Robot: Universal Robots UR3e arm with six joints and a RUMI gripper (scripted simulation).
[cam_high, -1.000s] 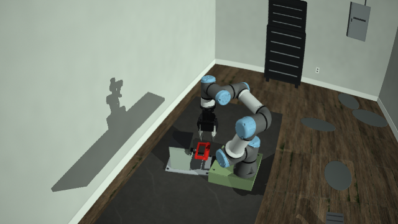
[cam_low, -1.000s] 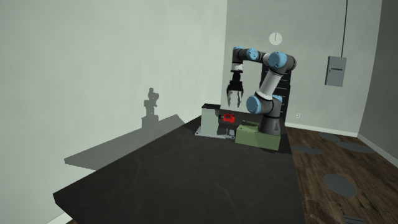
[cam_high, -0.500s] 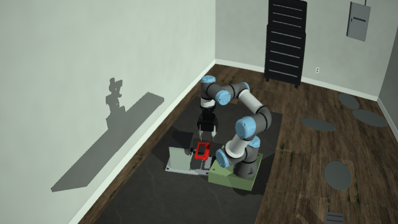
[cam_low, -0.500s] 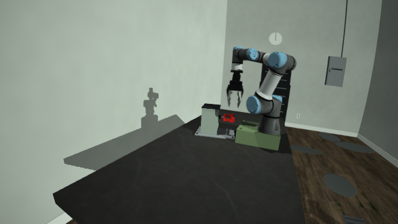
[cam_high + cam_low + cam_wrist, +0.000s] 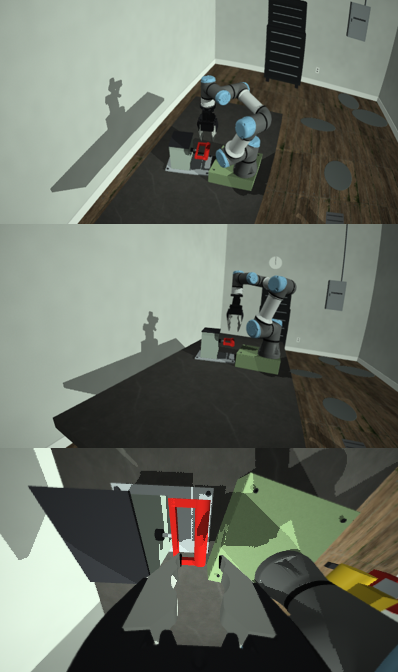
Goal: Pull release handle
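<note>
While the dark worktop [image 5: 186, 398] is stretching away from the near edge, the red release handle [image 5: 229, 341] is sitting toward its far end, just beside a pale grey housing [image 5: 208, 348] and a green base block [image 5: 258, 361]. The pincer [image 5: 234, 324] is hanging above the handle, apart from it, its jaws partly spread and gripping nothing. Beyond, a black drawer cabinet [image 5: 286, 40] is standing against the back wall, near a grey wall box [image 5: 358, 21], over wooden flooring [image 5: 311, 149].
</note>
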